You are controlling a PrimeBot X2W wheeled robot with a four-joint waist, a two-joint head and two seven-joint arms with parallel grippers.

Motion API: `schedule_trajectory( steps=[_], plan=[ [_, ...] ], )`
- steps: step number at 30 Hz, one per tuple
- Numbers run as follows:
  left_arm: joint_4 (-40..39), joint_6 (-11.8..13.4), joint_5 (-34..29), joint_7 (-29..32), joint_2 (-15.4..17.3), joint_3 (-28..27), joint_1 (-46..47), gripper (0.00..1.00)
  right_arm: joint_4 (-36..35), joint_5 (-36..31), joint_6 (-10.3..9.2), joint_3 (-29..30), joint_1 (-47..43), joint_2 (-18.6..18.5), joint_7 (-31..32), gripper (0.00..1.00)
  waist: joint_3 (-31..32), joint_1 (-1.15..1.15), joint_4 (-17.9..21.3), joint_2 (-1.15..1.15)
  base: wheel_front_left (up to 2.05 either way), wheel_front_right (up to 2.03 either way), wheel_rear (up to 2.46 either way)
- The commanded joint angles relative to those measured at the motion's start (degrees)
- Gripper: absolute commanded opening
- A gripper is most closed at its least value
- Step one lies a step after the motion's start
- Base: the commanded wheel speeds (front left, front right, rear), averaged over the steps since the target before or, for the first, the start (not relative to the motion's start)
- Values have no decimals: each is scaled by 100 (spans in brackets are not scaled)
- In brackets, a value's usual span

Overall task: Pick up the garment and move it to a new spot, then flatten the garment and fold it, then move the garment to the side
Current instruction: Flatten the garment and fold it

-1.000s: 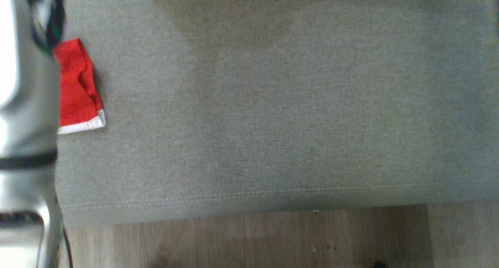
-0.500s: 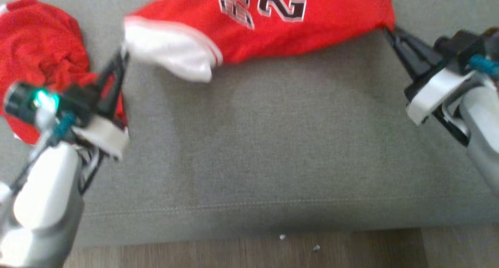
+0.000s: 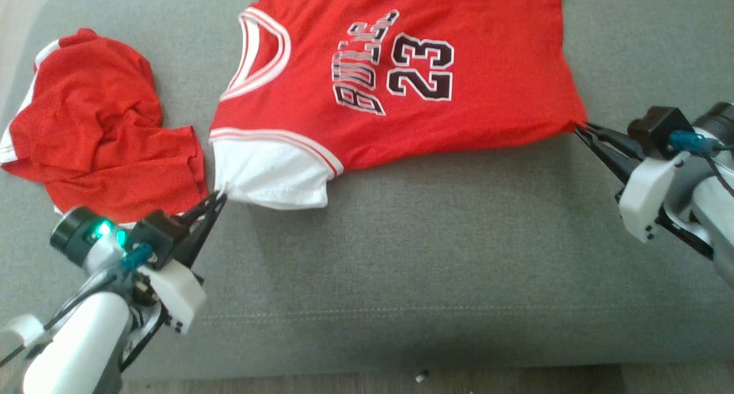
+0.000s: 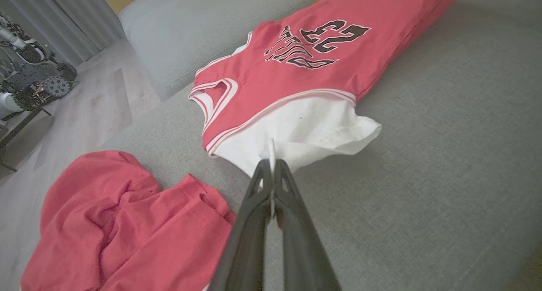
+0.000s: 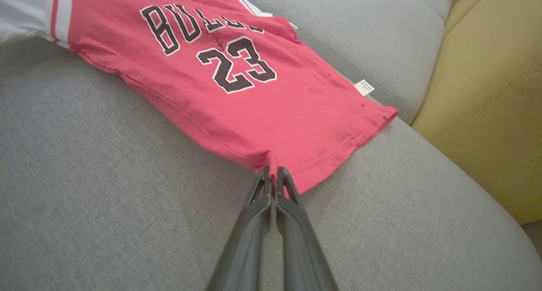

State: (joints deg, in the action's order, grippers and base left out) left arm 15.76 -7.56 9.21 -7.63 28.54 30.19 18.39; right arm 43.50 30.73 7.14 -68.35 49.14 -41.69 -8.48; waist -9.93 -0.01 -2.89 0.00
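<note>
The garment (image 3: 395, 78) is a red jersey with white sleeves and the number 23, spread face up on the grey sofa seat (image 3: 436, 256). My left gripper (image 3: 221, 196) is shut on the edge of its white sleeve (image 4: 296, 134), as the left wrist view shows at the left gripper (image 4: 271, 164). My right gripper (image 3: 579, 127) is shut on the jersey's lower hem corner; in the right wrist view the right gripper (image 5: 273, 170) pinches red cloth (image 5: 237, 70). The jersey lies stretched between both grippers.
A second red garment (image 3: 97, 136) lies crumpled at the sofa's left end, close to my left arm. A yellow cushion (image 5: 495, 92) stands beyond the jersey's hem. The sofa's front edge and wood floor (image 3: 516, 382) run along the bottom. Bare seat lies in front of the jersey.
The head camera has swung up from the sofa's front edge. Over the last half second the jersey has come nearer and lower, held by both grippers.
</note>
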Motion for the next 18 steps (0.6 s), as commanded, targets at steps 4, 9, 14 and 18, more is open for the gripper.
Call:
schedule_trajectory(
  steps=[4,9,14,18],
  plan=[
    [-490,9,376,228,496,-19,-3,0,-72,276,35,-279,-212,-445,190,0,163,1,9,0,0,0,0],
    [-778,9,744,431,683,170,-154,0,-235,461,35,-423,-279,-682,447,0,259,1,84,0,0,0,0],
    [-1039,8,1383,619,849,400,-298,0,-689,545,35,-487,-452,-923,750,0,342,1,168,0,0,0,0],
    [-1175,8,1812,744,1032,515,-315,0,-969,534,35,-496,-592,-1108,991,0,396,1,199,0,0,0,0]
  ],
)
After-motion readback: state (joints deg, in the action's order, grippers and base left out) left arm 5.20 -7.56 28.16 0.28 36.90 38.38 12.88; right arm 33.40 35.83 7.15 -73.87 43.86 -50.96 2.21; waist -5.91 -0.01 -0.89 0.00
